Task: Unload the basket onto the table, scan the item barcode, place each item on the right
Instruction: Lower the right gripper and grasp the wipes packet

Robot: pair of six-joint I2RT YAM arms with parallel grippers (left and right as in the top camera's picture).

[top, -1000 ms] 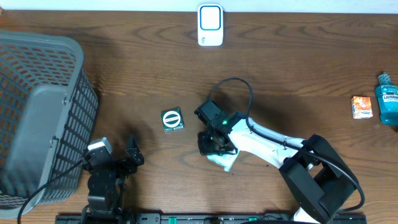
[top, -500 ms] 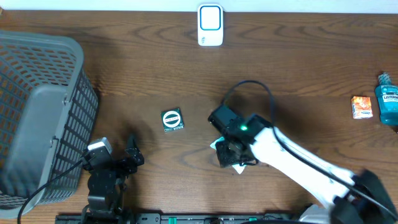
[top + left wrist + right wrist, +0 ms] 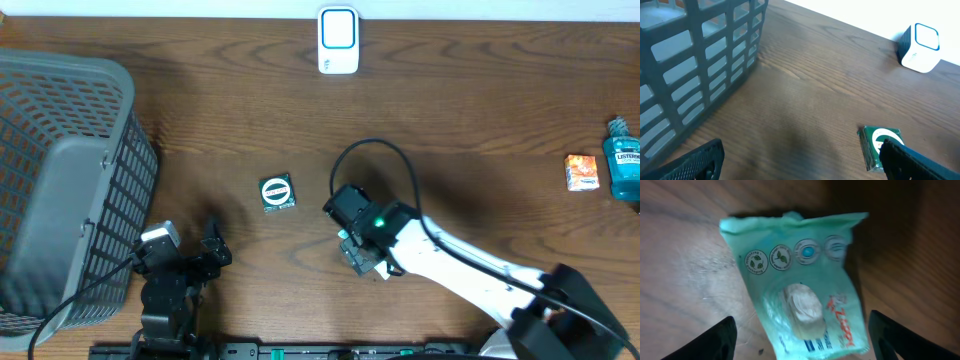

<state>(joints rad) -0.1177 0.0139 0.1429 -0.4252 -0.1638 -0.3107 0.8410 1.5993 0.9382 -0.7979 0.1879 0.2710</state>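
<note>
Opened since a second ago, right tool [image 3: 802, 317] stands spread above a mint-green wipes packet [image 3: 800, 280] showing round eco symbols, its red lettering unreadable; left tool [image 3: 802, 160] also spread.

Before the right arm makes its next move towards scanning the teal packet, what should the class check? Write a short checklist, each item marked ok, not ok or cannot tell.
1. Right end effector open: ok; its fingers stand apart on either side of the teal packet.
2. Packet lying on the table, ready to grasp: ok.
3. Barcode found: cannot tell; the print near the packet's lower edge is blurred.
4. Way to the white scanner looks free: ok; the green box lies off to one side.
5. Left end effector out of the way: ok; open, beside the basket.
</note>
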